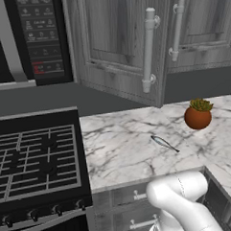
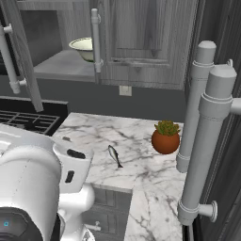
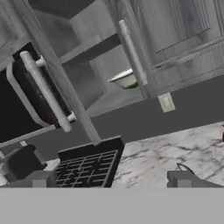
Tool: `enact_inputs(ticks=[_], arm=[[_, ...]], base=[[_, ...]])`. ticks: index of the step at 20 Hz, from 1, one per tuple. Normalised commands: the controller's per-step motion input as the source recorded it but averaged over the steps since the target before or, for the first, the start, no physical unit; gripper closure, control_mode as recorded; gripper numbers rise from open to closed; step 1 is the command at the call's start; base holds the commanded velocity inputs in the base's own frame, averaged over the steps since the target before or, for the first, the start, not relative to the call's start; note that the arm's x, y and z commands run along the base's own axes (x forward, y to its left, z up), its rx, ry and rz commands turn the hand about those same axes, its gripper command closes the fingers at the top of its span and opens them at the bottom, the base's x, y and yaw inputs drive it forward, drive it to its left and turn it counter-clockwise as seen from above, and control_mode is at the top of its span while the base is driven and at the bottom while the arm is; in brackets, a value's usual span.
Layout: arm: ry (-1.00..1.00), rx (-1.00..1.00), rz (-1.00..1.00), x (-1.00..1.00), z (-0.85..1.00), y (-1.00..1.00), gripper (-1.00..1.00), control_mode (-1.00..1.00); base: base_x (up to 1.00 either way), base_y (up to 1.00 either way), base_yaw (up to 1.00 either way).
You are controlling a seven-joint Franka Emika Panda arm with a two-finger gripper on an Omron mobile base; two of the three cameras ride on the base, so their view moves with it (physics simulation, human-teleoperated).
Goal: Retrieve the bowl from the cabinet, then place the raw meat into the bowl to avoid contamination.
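**Q:** What is shown across the upper part of the frame?

**A:** The cabinet (image 2: 141, 42) is seen with its left door swung outward, so that the shelf behind it is exposed. The bowl (image 2: 84, 47) is left on that shelf, at upper left in the right base view and partly masked by a bar handle (image 2: 96, 40); it has not yet been retrieved.

**Q:** And lower down?

**A:** The marble counter (image 1: 119, 151) is spread across the middle, with a potted plant (image 1: 198, 114) set toward its right. The raw meat (image 1: 164, 143) is laid bare on the stone at centre, well apart from the bowl, presumably until the bowl is brought down. The gripper (image 3: 109, 179) is held low in the hand view, jaws spread wide and nothing between them, pointed up toward the opened shelf.
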Motion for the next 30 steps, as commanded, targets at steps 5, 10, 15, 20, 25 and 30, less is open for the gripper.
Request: enact_inputs(ticks=[5, 10, 15, 20, 25, 30], arm=[[0.0, 0.23, 0.01, 0.48, 0.0, 0.0, -1.0, -1.0], [0.0, 0.21, 0.0, 0.45, 0.0, 0.03, -1.0, -1.0], [0.0, 0.17, 0.0, 0.45, 0.0, 0.22, -1.0, -1.0], [0.0, 0.14, 0.0, 0.41, 0.0, 0.34, -1.0, -1.0], [0.05, 0.11, 0.02, 0.33, 0.1, 0.36, -1.0, -1.0], [0.16, 0.1, 0.07, 0.32, 0.2, 0.29, -1.0, -1.0]], base=[[0.0, 0.0, 0.0], [0.0, 0.0, 0.0], [0.0, 0.0, 0.0], [0.0, 0.0, 0.0], [0.0, 0.0, 0.0], [0.0, 0.0, 0.0]])
